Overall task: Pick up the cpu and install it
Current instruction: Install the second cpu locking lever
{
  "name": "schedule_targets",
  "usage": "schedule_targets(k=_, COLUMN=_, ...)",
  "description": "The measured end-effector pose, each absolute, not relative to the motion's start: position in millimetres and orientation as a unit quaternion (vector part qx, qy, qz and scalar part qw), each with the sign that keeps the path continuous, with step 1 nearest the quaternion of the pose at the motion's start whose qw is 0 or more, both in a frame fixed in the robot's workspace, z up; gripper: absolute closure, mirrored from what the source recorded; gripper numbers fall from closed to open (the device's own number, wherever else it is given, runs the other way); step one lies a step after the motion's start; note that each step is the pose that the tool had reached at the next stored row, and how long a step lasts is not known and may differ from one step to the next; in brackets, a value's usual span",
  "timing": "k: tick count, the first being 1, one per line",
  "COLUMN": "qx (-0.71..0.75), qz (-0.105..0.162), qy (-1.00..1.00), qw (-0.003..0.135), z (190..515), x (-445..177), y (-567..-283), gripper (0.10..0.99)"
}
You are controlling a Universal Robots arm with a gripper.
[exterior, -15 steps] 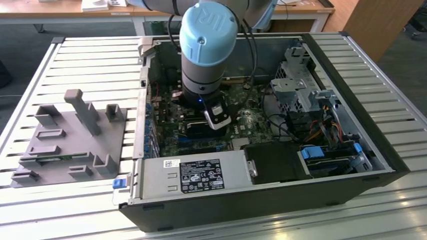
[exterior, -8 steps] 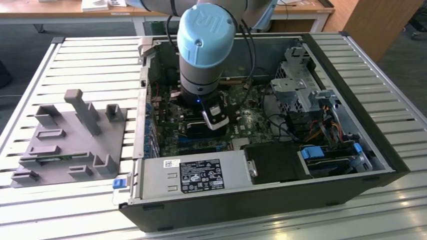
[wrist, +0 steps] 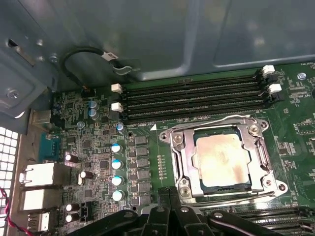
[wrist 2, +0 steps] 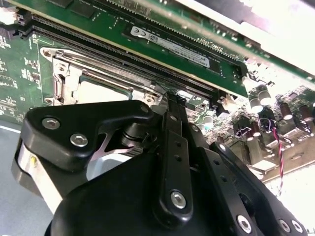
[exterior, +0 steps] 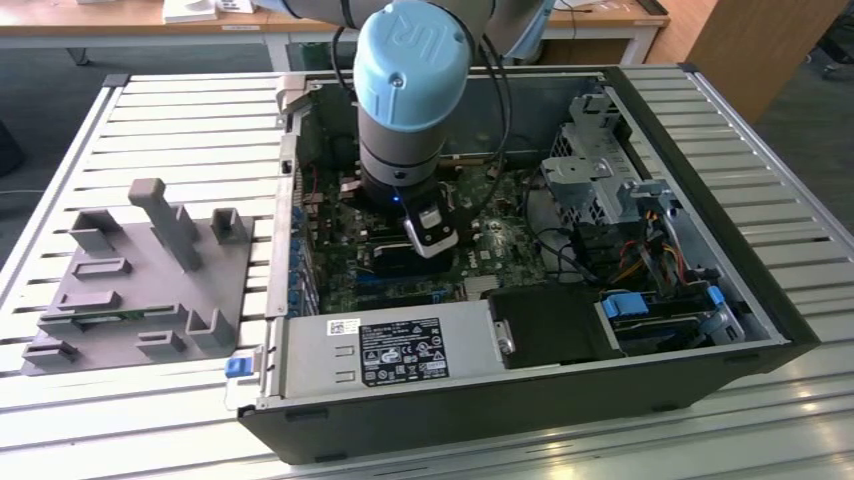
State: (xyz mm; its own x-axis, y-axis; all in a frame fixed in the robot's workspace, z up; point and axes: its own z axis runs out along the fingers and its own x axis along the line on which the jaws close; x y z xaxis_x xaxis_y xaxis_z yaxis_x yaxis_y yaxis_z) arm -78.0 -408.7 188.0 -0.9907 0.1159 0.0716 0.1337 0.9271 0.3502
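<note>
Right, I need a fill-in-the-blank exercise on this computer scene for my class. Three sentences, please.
1. The cpu lies inside the metal-framed ____ on the green motherboard.
2. The grey tray stands on the exterior view's ____ of the computer case.
3. The gripper, holding nothing, has its fingers ____.
Missing words: socket; left; shut.

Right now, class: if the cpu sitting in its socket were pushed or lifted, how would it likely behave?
The cpu has a flat metal top, so it is probably stiff and rather smooth to grip. Lying flat, it should not roll. The socket frame surrounds it, so a sideways push would likely be blocked.
</note>
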Motion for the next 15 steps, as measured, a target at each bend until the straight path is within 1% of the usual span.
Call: schedule_targets(k=15, qx=-0.064, qz=-0.174, qy=-0.982, qw=0.024, z=188.6, x=-78.0, y=-408.1, gripper=0.980)
